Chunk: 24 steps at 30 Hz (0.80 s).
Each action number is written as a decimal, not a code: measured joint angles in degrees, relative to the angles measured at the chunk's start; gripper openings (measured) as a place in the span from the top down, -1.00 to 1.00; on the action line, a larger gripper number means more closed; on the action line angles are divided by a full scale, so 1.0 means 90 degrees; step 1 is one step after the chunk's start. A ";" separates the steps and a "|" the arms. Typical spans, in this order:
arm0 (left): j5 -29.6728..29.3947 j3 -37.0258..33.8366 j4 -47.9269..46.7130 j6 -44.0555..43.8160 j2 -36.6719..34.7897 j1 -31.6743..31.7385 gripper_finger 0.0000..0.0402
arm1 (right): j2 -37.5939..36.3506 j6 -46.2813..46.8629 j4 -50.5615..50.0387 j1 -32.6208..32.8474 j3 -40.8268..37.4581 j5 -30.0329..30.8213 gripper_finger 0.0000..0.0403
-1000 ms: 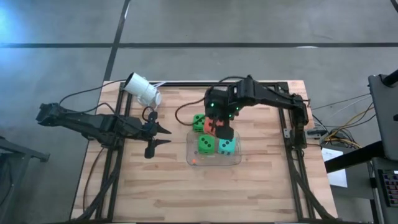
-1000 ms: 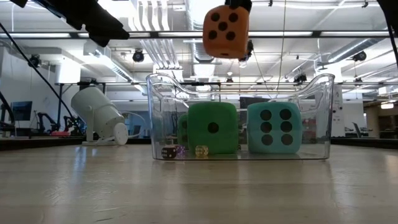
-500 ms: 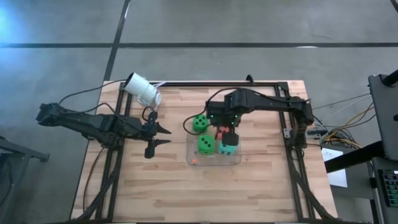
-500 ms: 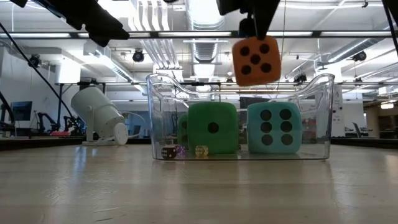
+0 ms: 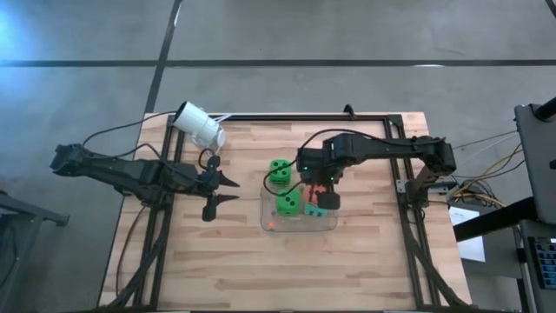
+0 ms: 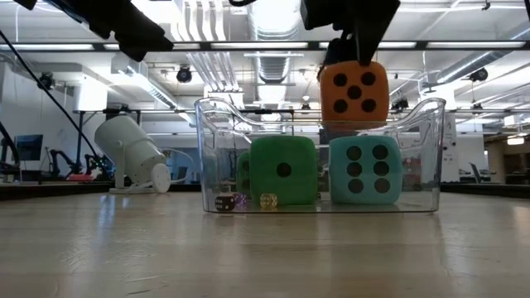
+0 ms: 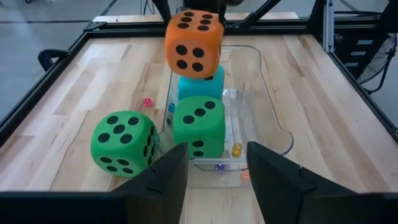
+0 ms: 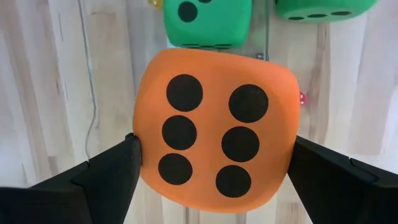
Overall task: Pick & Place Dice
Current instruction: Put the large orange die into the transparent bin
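Note:
An orange die [image 6: 354, 93] hangs over a clear container [image 6: 215, 112], right above the teal die [image 6: 364, 170] inside it, with my right gripper [image 5: 320, 187] shut on it. A green die [image 6: 283, 170] stands in the container beside the teal one. A second green die [image 5: 280, 171] rests on the table just beyond the container's far left corner. My left gripper [image 7: 214, 180] waits open at the table's left, pointing toward the container with nothing between its fingers. My right gripper pinches the orange die between its two fingers [image 8: 112, 171], which press on two opposite side faces [image 8: 142, 149]. The fingers come from above, pointing down. The die hangs clear of the teal die and the container, roughly upright, its six-pip face up.
A white cylindrical camera [image 5: 198, 126] lies at the table's far left corner. A few tiny dice [image 6: 224, 201] lie on the container's floor and a tiny pink one [image 7: 148, 102] on the table. Bare wood stretches along the near edge [image 5: 287, 269].
My right gripper has come down with the orange die and shifted a little toward the table's near and right edges, from over the container's far side to just above the teal die in the container. It has stayed shut on the die.

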 joint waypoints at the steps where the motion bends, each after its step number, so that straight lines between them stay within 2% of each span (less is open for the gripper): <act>1: 0.0000 0.0000 0.0009 0.0000 0.0000 0.0000 0.15 | -0.0044 -0.0050 0.0043 0.0000 -0.0092 -0.0006 -0.78; 7: 0.0000 0.0000 0.0053 0.0000 0.0000 0.0000 0.15 | -0.0200 -0.0242 0.0122 0.0000 -0.0467 -0.0033 -0.78; 18: -0.0004 0.0000 0.0053 0.0004 0.0000 0.0000 0.15 | -0.0203 -0.0616 0.0364 -0.0002 -0.0506 -0.0228 -0.78; 24: -0.0588 0.0000 0.0112 0.0174 0.0000 0.0002 0.15 | -0.0196 -0.0616 0.0362 -0.0002 -0.0511 -0.0317 -0.78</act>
